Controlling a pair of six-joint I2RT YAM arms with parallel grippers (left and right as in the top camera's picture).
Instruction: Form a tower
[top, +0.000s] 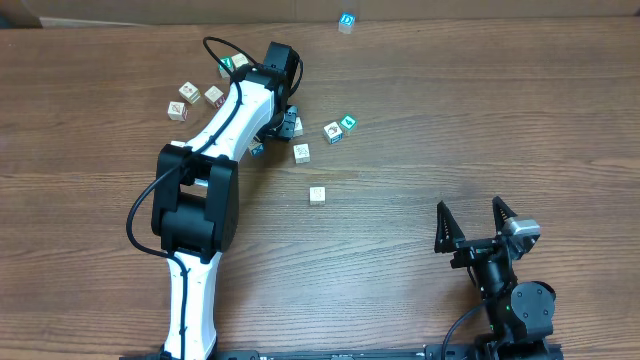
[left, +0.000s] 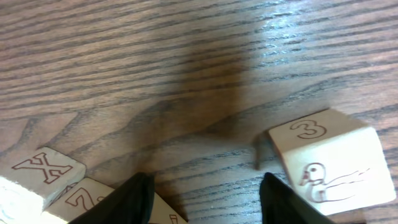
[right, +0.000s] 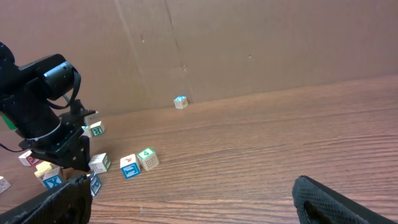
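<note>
Well beyond my left gripper (left: 208, 198), by the back wall (top: 150, 8), stands a single cube. Gripper released, nothing between its jaws, bare worktop (left: 186, 74) beneath. Loose cubes (top: 301, 152) just beside it unstacked: mostly undone, I judge.

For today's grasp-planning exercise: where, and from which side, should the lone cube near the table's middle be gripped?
Probably from above, jaws on two opposite side faces of the lone cube: it lies flat, clear of the other cubes, all sides free.
</note>
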